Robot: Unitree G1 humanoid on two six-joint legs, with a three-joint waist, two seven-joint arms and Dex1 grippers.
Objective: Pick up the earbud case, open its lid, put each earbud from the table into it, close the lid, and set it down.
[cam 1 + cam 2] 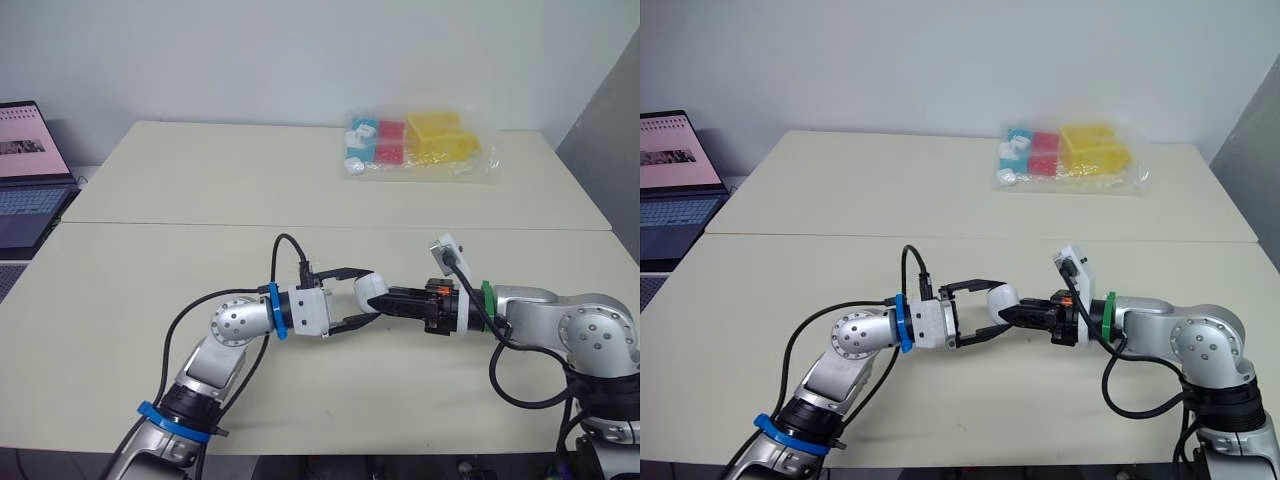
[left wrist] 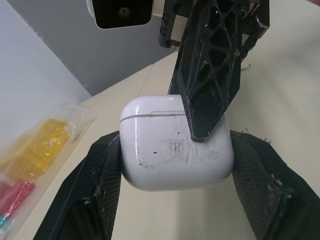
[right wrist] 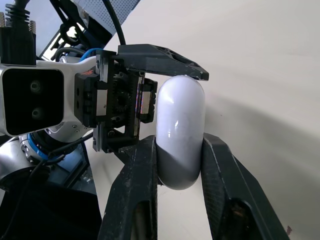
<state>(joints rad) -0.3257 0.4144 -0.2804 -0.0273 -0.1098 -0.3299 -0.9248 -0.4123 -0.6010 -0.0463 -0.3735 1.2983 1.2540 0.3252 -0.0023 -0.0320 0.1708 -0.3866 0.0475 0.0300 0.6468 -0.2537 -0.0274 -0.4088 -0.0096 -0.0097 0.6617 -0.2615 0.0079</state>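
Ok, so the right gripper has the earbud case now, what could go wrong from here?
1. The right gripper clamps the earbud case while the left gripper is letting go of it. A pull out of step could squeeze the smooth shell free and drop it on the table.
2. One of the right gripper's fingers lies across the lid seam, which may pin the closed lid when it should open.
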